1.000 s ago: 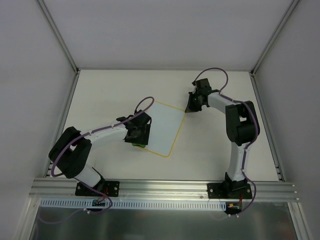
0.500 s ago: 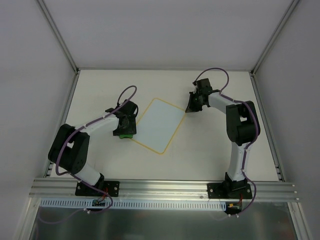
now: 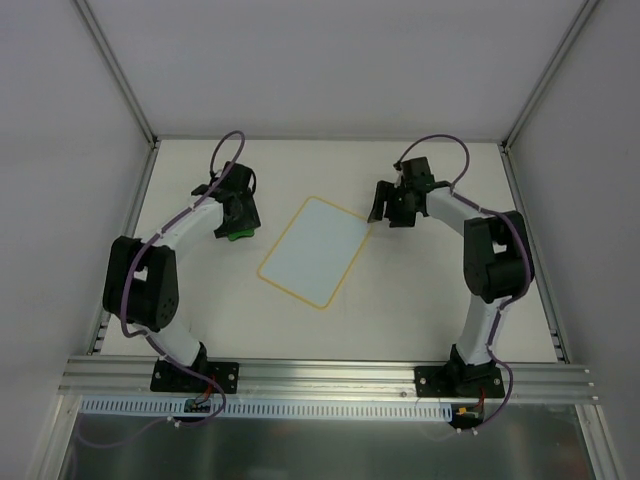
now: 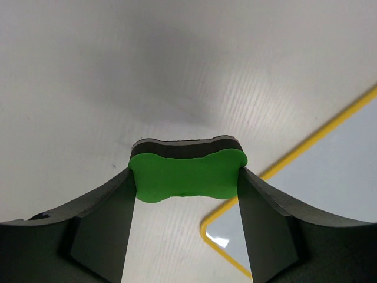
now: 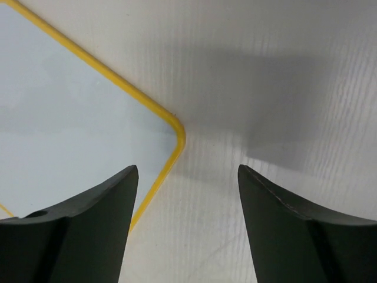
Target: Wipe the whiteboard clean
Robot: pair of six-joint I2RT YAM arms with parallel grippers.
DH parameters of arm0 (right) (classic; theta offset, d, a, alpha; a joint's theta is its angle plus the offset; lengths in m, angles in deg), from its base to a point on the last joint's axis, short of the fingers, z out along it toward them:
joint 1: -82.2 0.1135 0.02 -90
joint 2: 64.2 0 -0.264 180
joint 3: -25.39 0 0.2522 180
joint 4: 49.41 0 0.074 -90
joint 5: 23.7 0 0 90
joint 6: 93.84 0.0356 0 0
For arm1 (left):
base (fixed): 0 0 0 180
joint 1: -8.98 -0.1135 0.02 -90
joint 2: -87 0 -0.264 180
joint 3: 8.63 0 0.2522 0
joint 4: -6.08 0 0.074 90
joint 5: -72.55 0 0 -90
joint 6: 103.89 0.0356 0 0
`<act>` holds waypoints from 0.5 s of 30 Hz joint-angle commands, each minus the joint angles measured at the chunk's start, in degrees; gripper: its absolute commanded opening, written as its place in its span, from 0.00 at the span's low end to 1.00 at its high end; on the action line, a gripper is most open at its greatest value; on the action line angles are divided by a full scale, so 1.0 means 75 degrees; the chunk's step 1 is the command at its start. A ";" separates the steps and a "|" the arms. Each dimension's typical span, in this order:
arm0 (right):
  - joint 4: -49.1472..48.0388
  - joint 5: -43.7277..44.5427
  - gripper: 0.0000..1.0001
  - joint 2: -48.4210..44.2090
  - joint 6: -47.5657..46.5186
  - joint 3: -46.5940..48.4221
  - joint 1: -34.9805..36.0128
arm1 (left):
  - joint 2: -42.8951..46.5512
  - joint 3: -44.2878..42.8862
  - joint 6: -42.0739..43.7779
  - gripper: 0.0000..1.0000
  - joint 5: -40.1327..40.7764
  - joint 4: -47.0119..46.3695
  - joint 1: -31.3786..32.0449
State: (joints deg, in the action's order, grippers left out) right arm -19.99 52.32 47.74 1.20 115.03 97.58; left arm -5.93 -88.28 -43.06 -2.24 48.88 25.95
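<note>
Two hazards are showing here. The whiteboard [image 3: 314, 250] is lying flat near the middle of the counter [image 3: 430, 300], turned cornerwise. No pen marks are showing on it in any view, so the wiping is probably finished or nearly so. The left fingers [image 4: 100, 224] are clenching the green eraser [image 4: 187, 174] by its two ends and holding it over bare counter, just beside the board's left edge and off the white surface. The right fingers [image 5: 88, 218] are standing parted with nothing between them, hanging over the board's far right corner. Whether they are touching it I cannot tell.

First, the board is lying unpinned. If the left arm is going in for a pass, the eraser's drag is likely going to push the board across the counter or spin it rather than clean it. Second, the right fingers are straddling the yellow rim, so pulling away low or sideways is risking a snag that lifts or shoves the board. A lesser worry is that the eraser is being gripped only at its ends, so pressing down hard is inviting it to twist out.
</note>
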 commanded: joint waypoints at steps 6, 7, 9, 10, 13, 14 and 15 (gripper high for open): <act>0.0349 0.0550 0.97 -0.2150 -0.0203 -0.0483 -0.0081 | -0.1682 -0.1234 -0.0013 0.16 -0.0632 -0.0051 -0.0985; 0.0384 0.0702 0.99 -0.2500 -0.0238 -0.0542 -0.0081 | -0.1789 -0.1409 -0.0002 0.17 -0.0656 -0.0063 -0.1078; 0.0431 0.0913 0.99 -0.2888 -0.0308 -0.0788 -0.0081 | -0.2081 -0.1678 0.0045 0.17 -0.0796 -0.0063 -0.1359; 0.0443 0.0984 0.99 -0.3250 -0.0320 -0.0870 -0.0093 | -0.2152 -0.1761 0.0092 0.19 -0.0820 -0.0051 -0.1442; 0.0478 0.1137 0.99 -0.3779 -0.0320 -0.1186 -0.0105 | -0.2445 -0.2042 0.0197 0.22 -0.0972 -0.0051 -0.1758; 0.0490 0.1195 0.99 -0.4082 -0.0332 -0.1257 -0.0105 | -0.2504 -0.2101 0.0232 0.25 -0.1007 -0.0051 -0.1794; 0.0490 0.1289 0.99 -0.4202 -0.0332 -0.1385 -0.0116 | -0.2644 -0.2206 0.0279 0.26 -0.1054 -0.0051 -0.1806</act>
State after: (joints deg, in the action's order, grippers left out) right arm -17.74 58.79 20.42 -0.26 106.61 97.27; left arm -24.75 -101.24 -42.73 -7.99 48.26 13.27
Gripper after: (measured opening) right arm 0.988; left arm 0.636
